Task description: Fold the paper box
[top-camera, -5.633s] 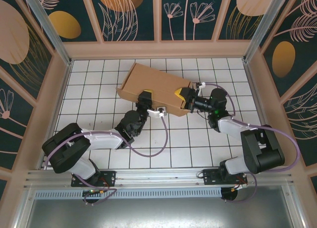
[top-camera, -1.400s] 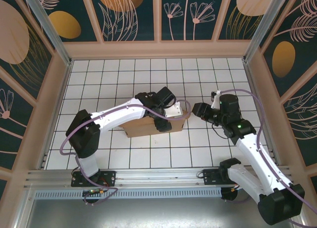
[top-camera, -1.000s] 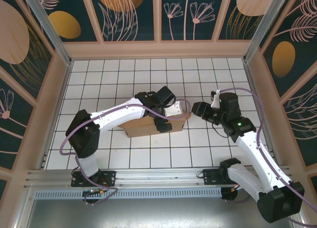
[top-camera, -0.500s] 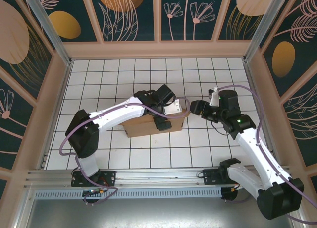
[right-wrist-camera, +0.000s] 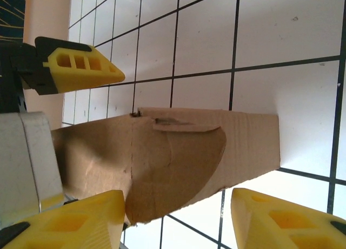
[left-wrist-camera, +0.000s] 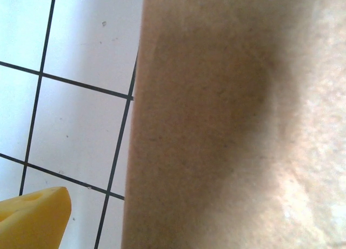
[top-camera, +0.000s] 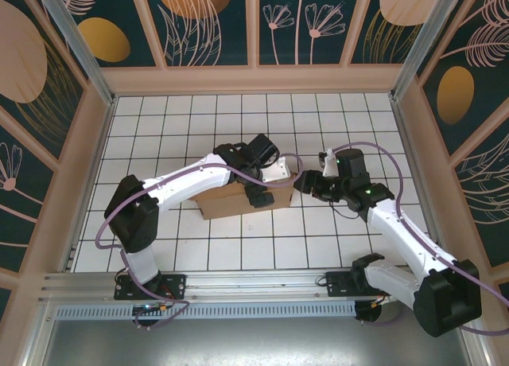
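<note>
Paper box (top-camera: 231, 203) lay on tiled table (top-camera: 159, 127), approx. mid-floor, long side toward the arm bases. L gripper (top-camera: 261, 196) sat over the box's right end, fingers (left-wrist-camera: 32, 214) spread wide, white tile showing betw. pad and cardboard, so no pinch. R gripper (top-camera: 301, 184) faced the same end from the right, just beside it. Its fingers (right-wrist-camera: 281, 219) were part-spread, w/ the rounded end flap (right-wrist-camera: 178, 151) ahead of them, not clamped.
</note>
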